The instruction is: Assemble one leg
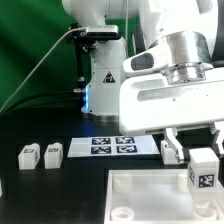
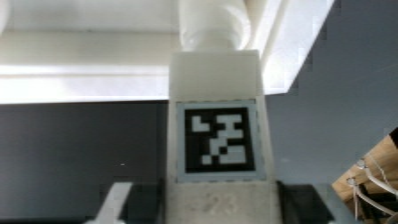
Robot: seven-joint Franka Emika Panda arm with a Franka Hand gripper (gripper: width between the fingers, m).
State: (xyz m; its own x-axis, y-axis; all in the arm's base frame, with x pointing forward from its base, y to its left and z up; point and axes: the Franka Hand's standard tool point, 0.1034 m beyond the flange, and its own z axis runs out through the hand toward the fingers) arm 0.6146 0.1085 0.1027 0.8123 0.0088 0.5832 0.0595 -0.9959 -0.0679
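My gripper (image 1: 203, 160) is shut on a leg (image 1: 203, 172), a small white block with a black-and-white tag facing the camera. It holds the leg over the right part of the large white tray-like piece (image 1: 150, 192). In the wrist view the leg (image 2: 219, 120) runs straight out from between the fingers (image 2: 121, 200) of my gripper (image 2: 217, 205). Its far end meets a round white stub (image 2: 215, 30) at the edge of the tray-like piece (image 2: 89, 50). I cannot tell whether they touch. Two more legs (image 1: 28, 155) (image 1: 52, 152) lie on the black table at the exterior view's left.
The marker board (image 1: 112, 146) lies behind the tray-like piece. Another white block (image 1: 172, 150) sits just right of it, partly behind my gripper. The robot's base (image 1: 100, 70) stands at the back. A brownish object (image 2: 375, 170) shows at the wrist view's edge.
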